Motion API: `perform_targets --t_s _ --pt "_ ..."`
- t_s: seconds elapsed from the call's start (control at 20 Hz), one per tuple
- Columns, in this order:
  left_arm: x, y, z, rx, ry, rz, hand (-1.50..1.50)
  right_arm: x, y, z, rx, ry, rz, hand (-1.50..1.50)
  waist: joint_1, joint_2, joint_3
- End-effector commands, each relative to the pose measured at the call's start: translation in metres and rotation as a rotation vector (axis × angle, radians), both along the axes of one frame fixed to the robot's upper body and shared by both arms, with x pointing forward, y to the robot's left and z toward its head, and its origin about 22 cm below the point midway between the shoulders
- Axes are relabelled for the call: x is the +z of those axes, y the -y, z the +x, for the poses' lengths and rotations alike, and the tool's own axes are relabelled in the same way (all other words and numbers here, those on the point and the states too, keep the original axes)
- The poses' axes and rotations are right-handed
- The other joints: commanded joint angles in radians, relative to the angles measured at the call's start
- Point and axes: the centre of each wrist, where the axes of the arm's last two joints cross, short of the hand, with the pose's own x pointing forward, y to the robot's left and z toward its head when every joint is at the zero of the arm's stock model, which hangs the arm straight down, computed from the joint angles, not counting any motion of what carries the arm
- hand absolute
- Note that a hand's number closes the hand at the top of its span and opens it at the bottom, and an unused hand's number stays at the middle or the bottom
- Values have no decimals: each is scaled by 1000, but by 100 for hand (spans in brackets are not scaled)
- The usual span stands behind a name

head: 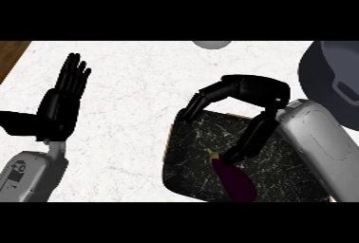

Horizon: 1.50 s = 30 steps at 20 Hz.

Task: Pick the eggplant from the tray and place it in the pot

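A dark purple eggplant (236,178) lies on the black speckled tray (189,166) at the lower middle, its stem end pointing up and left. My right hand (252,92) arches over the tray's far edge, fingers curved down on the left and thumb reaching down toward the eggplant's stem end. Nothing sits between fingers and thumb. The grey pot (333,71) shows partly at the right edge, beyond the right forearm. My left hand (61,102) rests open at the left, fingers straight up.
A grey rounded object (212,44) peeks in at the counter's far edge. The white counter (133,95) spreads between the hands. A strip of brown wood (10,59) shows at the upper left corner.
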Motion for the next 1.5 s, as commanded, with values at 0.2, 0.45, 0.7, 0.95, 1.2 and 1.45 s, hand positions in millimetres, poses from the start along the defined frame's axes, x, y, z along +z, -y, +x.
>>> perform_targets --t_s 0.2,0.45,0.7,0.95,1.2,1.45 --pt "9 5 6 -3 19 -10 0 37 20 24 249 134 -117 -150 1 -4 -1" --pt "14 -2 11 24 5 0 0 53 17 14 311 261 -316 -150 -12 -10 -1" --pt "19 -9 14 32 -15 3 0 49 -14 4 397 396 -409 -150 -23 -18 -3" --pt "0 -5 0 40 -10 -5 0 18 -13 2 432 439 -523 -150 -40 -24 -5" --pt "9 1 6 50 -23 -12 0 -6 -22 6 443 465 -600 -150 -59 -29 -5" --pt "10 -6 7 79 -22 13 0 -36 -14 1 505 443 -632 -150 -69 -31 -4"
